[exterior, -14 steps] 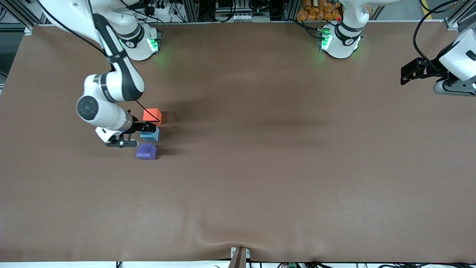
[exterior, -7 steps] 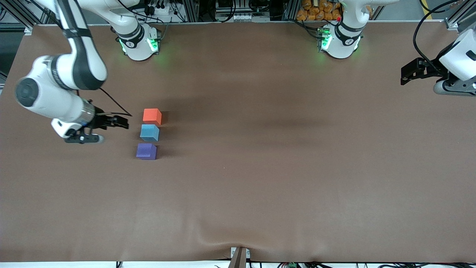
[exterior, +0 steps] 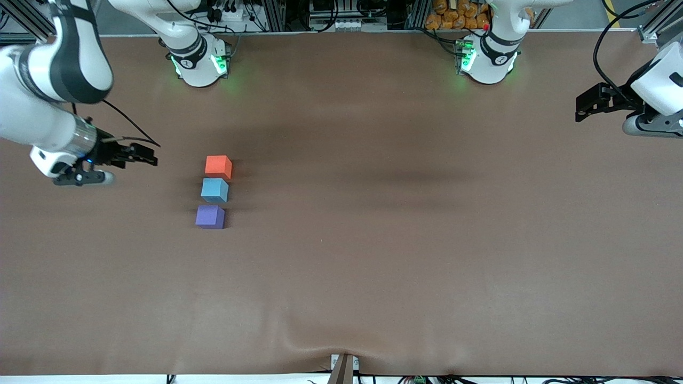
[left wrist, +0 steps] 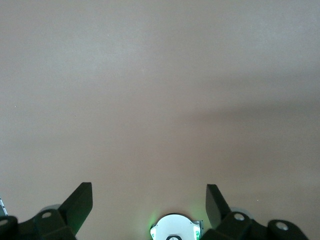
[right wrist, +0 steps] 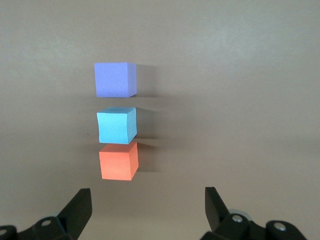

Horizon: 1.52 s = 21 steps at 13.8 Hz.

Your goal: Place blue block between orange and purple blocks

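The blue block [exterior: 215, 190] sits on the table in a line between the orange block [exterior: 219, 166] and the purple block [exterior: 210, 217], small gaps on each side. The orange one is farthest from the front camera. In the right wrist view the purple [right wrist: 115, 79], blue [right wrist: 116, 126] and orange [right wrist: 118, 161] blocks show in the same row. My right gripper [exterior: 145, 155] is open and empty, up in the air toward the right arm's end of the table, away from the blocks. My left gripper [exterior: 584, 101] is open and empty and waits at the left arm's end.
The brown table cover [exterior: 373, 240] has a raised wrinkle at its near edge [exterior: 320, 341]. The right arm's base [exterior: 198, 58] and the left arm's base [exterior: 488, 56] stand along the table's back edge; the left wrist view shows that base [left wrist: 175, 227].
My right gripper let go of the blue block and drew back and up, away from the blocks toward the right arm's end. The blocks and the left arm have not moved.
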Each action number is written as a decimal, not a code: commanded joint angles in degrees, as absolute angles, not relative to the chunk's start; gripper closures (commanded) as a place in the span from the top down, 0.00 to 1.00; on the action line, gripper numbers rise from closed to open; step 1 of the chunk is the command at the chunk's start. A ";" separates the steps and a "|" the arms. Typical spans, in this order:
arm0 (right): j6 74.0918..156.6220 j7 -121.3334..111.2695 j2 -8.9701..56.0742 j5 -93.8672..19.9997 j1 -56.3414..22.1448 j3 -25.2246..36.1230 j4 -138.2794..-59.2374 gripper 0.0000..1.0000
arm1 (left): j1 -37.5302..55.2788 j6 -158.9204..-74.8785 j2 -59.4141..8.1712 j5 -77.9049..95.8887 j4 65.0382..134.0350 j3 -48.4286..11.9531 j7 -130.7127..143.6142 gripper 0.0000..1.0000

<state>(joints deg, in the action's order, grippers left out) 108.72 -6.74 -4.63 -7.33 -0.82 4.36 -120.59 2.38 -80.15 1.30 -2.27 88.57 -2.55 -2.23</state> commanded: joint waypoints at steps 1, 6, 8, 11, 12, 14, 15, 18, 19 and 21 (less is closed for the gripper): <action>97.87 -7.38 -4.94 -3.63 1.75 3.69 -108.34 1.00 | 1.67 -79.45 1.06 -1.67 87.45 -2.81 -2.29 1.00; 81.48 -7.20 3.86 -0.97 4.91 3.78 -85.45 1.00 | 1.49 -79.89 0.44 -1.76 87.36 -2.64 -3.16 1.00; 81.39 -7.30 3.34 -0.09 4.75 3.60 -84.29 1.00 | 1.32 -80.33 0.09 -1.67 87.28 -2.29 -3.43 1.00; 79.91 -7.29 3.16 2.29 4.13 2.38 -79.99 1.00 | 1.32 -81.29 -0.35 -1.67 86.66 -1.85 -4.22 1.00; 78.59 -6.77 2.64 2.29 3.52 1.68 -79.63 1.00 | 1.41 -82.95 -0.35 -1.76 86.66 -1.85 -4.22 1.00; 79.71 -6.68 2.20 2.90 2.99 0.79 -79.63 1.00 | 1.49 -83.93 -0.26 -1.58 86.84 -1.85 -4.31 1.00; 81.20 -6.68 2.20 2.55 2.99 0.79 -79.72 1.00 | 1.49 -83.94 -0.26 -1.58 86.92 -1.93 -4.39 1.00; 82.44 -6.68 2.29 2.02 3.08 0.79 -80.07 1.00 | 1.49 -83.94 -0.26 -1.58 87.01 -1.85 -4.39 1.00; 82.79 -6.68 2.29 1.15 3.16 0.79 -80.07 1.00 | 1.49 -83.94 -0.26 -1.58 87.01 -1.85 -4.39 1.00; 83.49 -6.68 2.29 0.62 2.99 0.88 -80.16 1.00 | 1.49 -83.94 -0.26 -1.58 87.01 -1.93 -4.39 1.00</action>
<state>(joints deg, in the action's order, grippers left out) 82.97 -6.80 2.20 1.10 3.05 0.88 -80.45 1.81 -84.00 0.34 -2.27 88.22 -1.78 -3.22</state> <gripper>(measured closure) 0.000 0.000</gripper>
